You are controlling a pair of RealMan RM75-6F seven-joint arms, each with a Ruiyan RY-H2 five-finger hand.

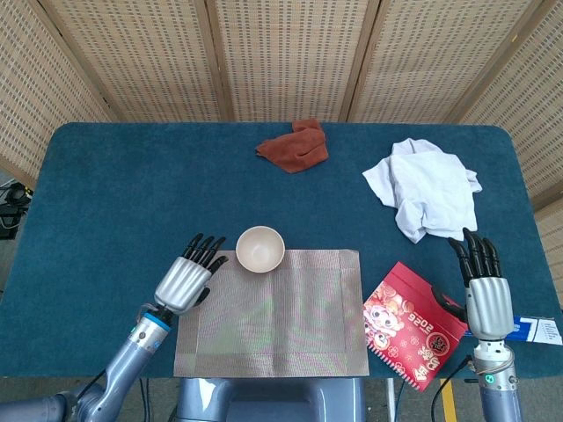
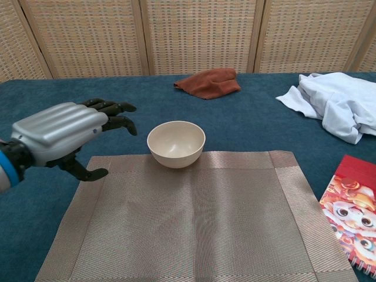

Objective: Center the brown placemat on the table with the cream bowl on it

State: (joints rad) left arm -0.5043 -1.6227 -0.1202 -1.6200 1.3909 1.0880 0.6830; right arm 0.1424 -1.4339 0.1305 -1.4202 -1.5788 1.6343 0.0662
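The brown placemat (image 1: 273,312) (image 2: 194,220) lies at the table's near edge, slightly left of the middle. The cream bowl (image 1: 259,249) (image 2: 175,143) stands upright at the mat's far edge, half on the blue cloth. My left hand (image 1: 186,277) (image 2: 61,135) hovers over the mat's far left corner, just left of the bowl, fingers spread and holding nothing. My right hand (image 1: 481,290) is seen only in the head view, open, fingers straight, right of the red booklet.
A rust-red cloth (image 1: 295,145) (image 2: 208,81) lies at the far middle. A crumpled white cloth (image 1: 427,186) (image 2: 338,106) is at the right. A red printed booklet (image 1: 411,323) (image 2: 355,211) lies right of the mat. A small blue-white card (image 1: 533,330) sits by the right edge.
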